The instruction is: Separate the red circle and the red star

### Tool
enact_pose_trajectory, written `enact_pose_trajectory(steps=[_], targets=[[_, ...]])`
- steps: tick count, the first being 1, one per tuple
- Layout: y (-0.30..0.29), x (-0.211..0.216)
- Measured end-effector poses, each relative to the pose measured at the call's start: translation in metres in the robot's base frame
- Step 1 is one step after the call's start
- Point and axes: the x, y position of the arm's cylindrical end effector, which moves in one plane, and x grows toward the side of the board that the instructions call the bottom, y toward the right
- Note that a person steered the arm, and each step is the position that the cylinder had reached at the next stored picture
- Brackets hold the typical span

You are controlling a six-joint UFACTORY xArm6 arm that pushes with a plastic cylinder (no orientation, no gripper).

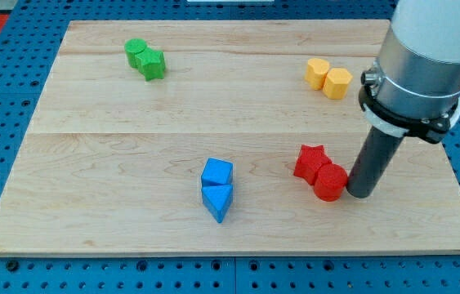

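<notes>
My tip (359, 194), a bare rod end effector with nothing to open or close, touches the red circle (330, 183) on its right. The red star (311, 162) sits just beyond the circle, touching it. Pushing straight left likely drives both together across the tabletop (131, 163) instead of parting them.

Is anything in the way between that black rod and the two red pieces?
Nothing visible. My tip sits right beside the red circle, on its right in the view. The red star touches the circle on its upper left.
</notes>
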Motion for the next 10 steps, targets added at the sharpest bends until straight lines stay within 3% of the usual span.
enact_pose_trajectory(steps=[2, 3, 6, 10], targets=[[-0.024, -0.019], [-0.011, 0.017], [-0.013, 0.022], [-0.062, -0.025]])
